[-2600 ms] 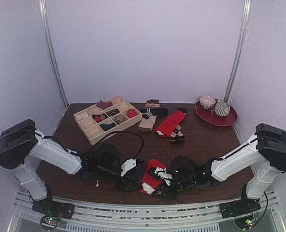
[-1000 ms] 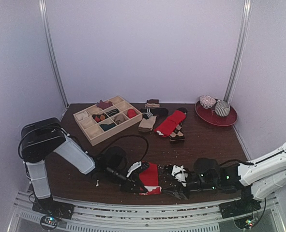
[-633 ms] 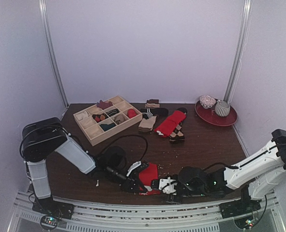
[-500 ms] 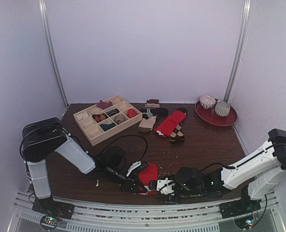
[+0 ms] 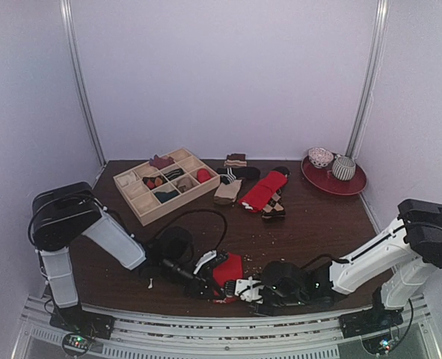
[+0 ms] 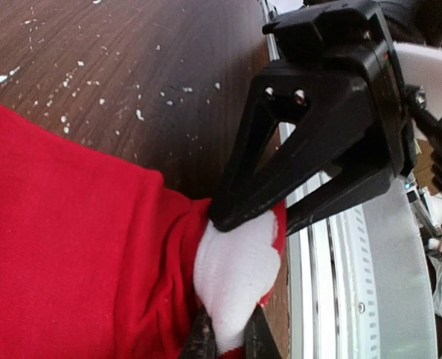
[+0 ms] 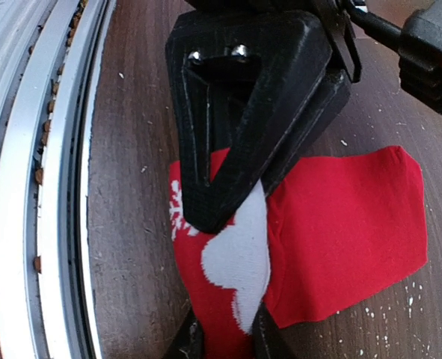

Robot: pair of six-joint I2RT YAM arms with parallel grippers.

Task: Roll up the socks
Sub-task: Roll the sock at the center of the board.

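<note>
Tabletop point(image 5: 310, 217), lower centre: right gripper point(image 7: 224, 340) has just closed in beside left gripper point(image 6: 228, 340), both clamping the white end of the red sock point(image 5: 232, 268), ready for rolling.

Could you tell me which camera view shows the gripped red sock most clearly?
The right wrist view: most of the red sock shows, folded, with its white patch near the lens. The left wrist view crops it at the frame edge; the top view shows a small red patch.

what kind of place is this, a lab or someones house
Probably a robot lab booth, not a home: plain white walls enclose one table, a left arm and right arm stand on a metal rail at its near edge, and the divided wooden tray and loose socks look like props.
</note>
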